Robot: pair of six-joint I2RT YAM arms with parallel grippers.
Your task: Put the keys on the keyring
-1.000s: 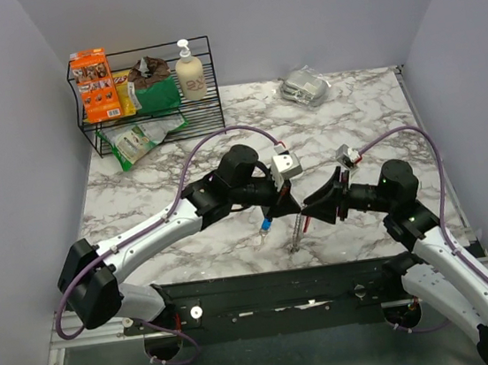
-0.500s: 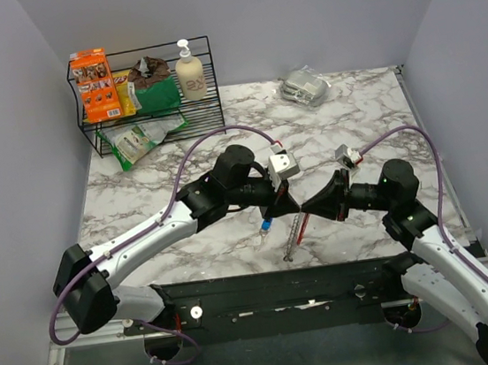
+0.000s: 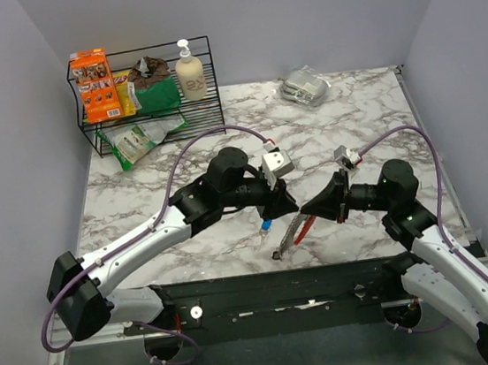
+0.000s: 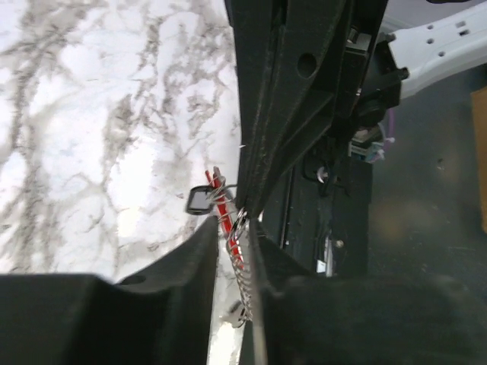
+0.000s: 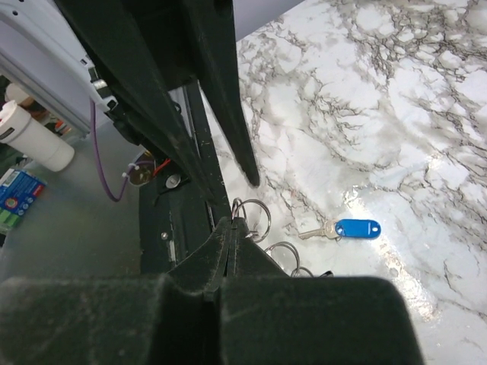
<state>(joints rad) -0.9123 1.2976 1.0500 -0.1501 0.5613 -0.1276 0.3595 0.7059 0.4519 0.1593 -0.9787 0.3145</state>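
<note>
The keyring (image 3: 296, 231), a red clip with a silver chain and rings, hangs just above the marble between my two grippers near the table's front edge. My right gripper (image 3: 307, 214) is shut on one of its rings (image 5: 259, 217); more rings show beside its tip (image 5: 232, 222). My left gripper (image 3: 283, 206) is open a little, and the red clip and chain (image 4: 242, 277) hang loose in the gap between its fingers (image 4: 199, 258). A key with a blue head (image 5: 356, 228) lies flat on the marble just left of the keyring (image 3: 267, 226).
A black wire rack (image 3: 205, 80) at the back left holds an orange box (image 3: 94, 85), a soap bottle (image 3: 190, 73) and bags. A foil packet (image 3: 305, 86) lies at the back right. The black base rail (image 3: 284, 289) runs along the near edge.
My right gripper has shut on a ring of the keyring. My left gripper has opened, letting go. The chain's lower end has swung left, toward the near edge.
</note>
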